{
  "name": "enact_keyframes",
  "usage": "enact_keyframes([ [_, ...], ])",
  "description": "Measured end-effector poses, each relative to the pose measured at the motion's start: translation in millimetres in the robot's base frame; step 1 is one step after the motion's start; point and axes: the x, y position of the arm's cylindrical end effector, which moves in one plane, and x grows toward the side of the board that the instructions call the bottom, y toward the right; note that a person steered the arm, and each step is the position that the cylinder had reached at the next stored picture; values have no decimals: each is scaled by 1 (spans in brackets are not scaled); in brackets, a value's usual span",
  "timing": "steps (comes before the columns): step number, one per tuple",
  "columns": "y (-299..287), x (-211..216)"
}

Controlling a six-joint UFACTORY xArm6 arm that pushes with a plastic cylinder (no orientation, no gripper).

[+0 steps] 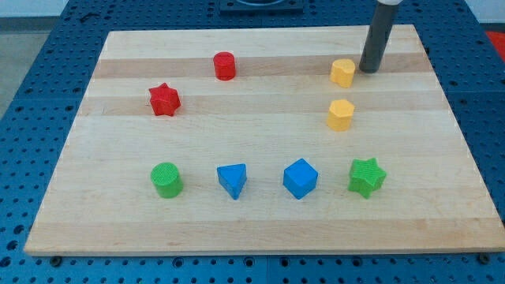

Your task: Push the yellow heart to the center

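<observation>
Tip of my rod sits just right of yellow heart; no fingers, no writing.

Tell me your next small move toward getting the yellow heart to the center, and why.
Probably a short push toward the view's lower left. My tip sits just right of the upper yellow block, which looks like the heart, though its shape is hard to make out. The board's middle lies down-left of it; the lower yellow block stands just below, so I'd steer left of it.
</observation>
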Motion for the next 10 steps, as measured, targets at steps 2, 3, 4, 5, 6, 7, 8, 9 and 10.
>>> enact_keyframes([
  [2, -61, -2],
  [3, -84, 2],
  [4, -101, 4],
  [5, -109, 15],
  [6, -116, 27],
  [7, -125, 39],
  [8, -138, 34],
  [9, -154, 25],
  [10, -159, 41],
])
